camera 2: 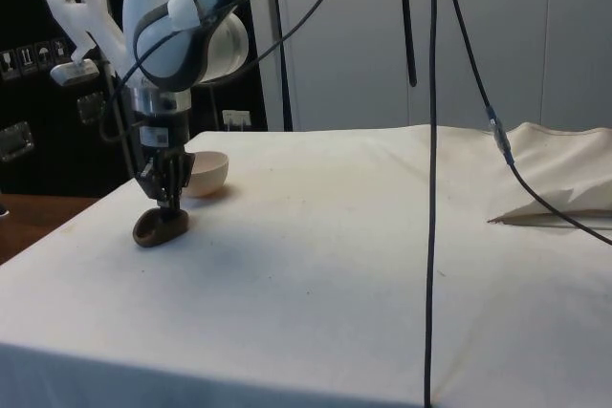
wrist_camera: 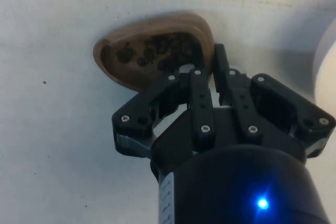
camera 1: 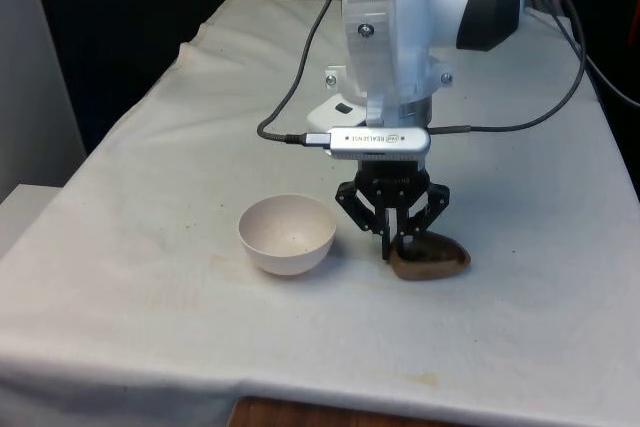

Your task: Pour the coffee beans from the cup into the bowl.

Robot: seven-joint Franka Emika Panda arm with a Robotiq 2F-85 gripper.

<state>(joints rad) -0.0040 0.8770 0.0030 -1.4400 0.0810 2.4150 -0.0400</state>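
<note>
The gripper (camera 1: 398, 243) is clamped on the rim of the brown wooden cup (camera 1: 432, 258), one finger inside and one outside. The cup rests on the white tablecloth (camera 1: 150, 247) and holds coffee beans (wrist_camera: 157, 51). A cream bowl (camera 1: 287, 234) stands near it, toward the front view's left.

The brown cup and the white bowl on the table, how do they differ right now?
The brown cup is dark wood with an elongated, teardrop outline; the white bowl is pale and round. The cup holds dark coffee beans; the bowl looks empty. The hand is closed on the cup's rim, while the bowl stands free, untouched, on the front view's left of it. Both rest upright on the white cloth.
</note>
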